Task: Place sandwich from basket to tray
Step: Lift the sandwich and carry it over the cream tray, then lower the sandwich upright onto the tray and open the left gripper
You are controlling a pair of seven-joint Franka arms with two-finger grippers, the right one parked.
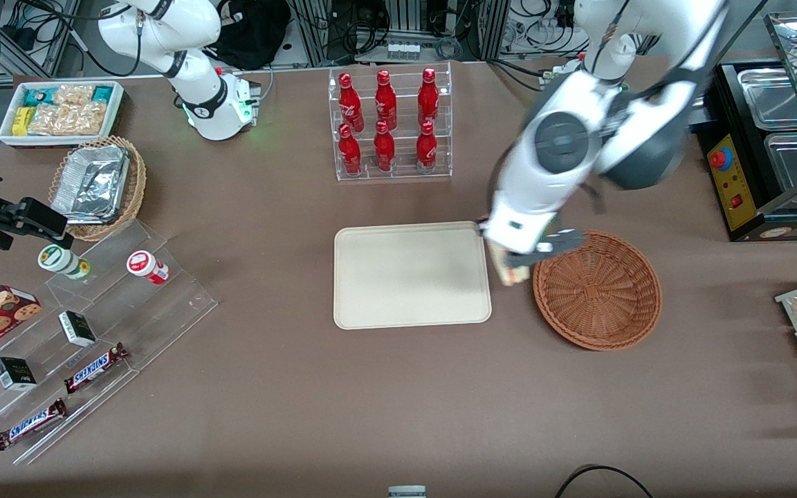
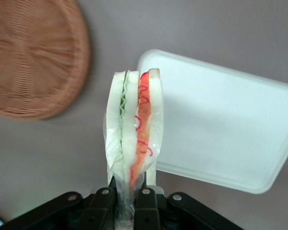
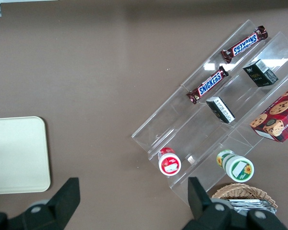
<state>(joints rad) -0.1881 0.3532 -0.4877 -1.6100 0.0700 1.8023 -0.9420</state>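
Note:
My left gripper (image 1: 517, 263) hangs above the bare table between the cream tray (image 1: 412, 277) and the reddish-brown wicker basket (image 1: 599, 290), shut on the sandwich (image 1: 513, 272). In the left wrist view the sandwich (image 2: 133, 129) stands on edge in clear wrap, white bread with a green stripe and an orange-red stripe, pinched at its lower end by the black fingers (image 2: 102, 206) of the gripper (image 2: 125, 203). The tray (image 2: 221, 129) and the basket (image 2: 33, 57) lie below it, one to each side. Nothing lies in the basket or on the tray.
A clear rack of red bottles (image 1: 389, 124) stands farther from the front camera than the tray. A black food warmer (image 1: 772, 138) sits at the working arm's end. Snack shelves (image 1: 73, 332), a foil-container basket (image 1: 97, 187) and a white snack bin (image 1: 59, 111) lie toward the parked arm's end.

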